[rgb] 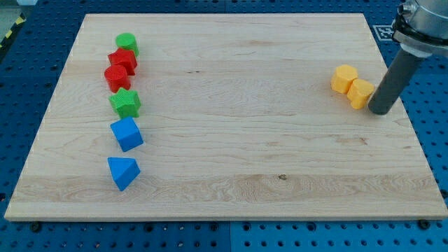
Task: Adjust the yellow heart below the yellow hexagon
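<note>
Two yellow blocks sit side by side near the board's right edge. The upper-left one (344,78) looks like the hexagon. The lower-right one (361,93) looks like the heart, though its shape is hard to make out. They touch each other. My tip (381,111) rests on the board just to the right of the lower-right yellow block, at or very close to its side. The dark rod rises from there toward the view's top right.
A column of blocks runs down the board's left side: a green round block (127,44), two red blocks (123,60) (116,77), a green star (126,103), a blue block (127,134) and a blue triangle (123,172). The board's right edge (413,133) is close to my tip.
</note>
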Controlling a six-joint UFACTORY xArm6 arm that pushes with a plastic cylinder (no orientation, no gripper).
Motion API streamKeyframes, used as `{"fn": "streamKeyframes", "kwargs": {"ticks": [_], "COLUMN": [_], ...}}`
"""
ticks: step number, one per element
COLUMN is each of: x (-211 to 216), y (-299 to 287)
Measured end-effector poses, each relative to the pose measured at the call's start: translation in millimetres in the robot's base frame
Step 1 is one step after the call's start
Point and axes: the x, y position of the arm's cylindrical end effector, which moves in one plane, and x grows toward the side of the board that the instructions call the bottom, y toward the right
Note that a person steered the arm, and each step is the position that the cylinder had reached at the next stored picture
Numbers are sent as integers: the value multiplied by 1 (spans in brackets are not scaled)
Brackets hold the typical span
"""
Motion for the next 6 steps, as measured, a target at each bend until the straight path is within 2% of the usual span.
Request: {"fn": "streamKeyframes", "kwargs": {"ticks": [2, 6], "x": [-14, -73], "y": [-1, -46]}}
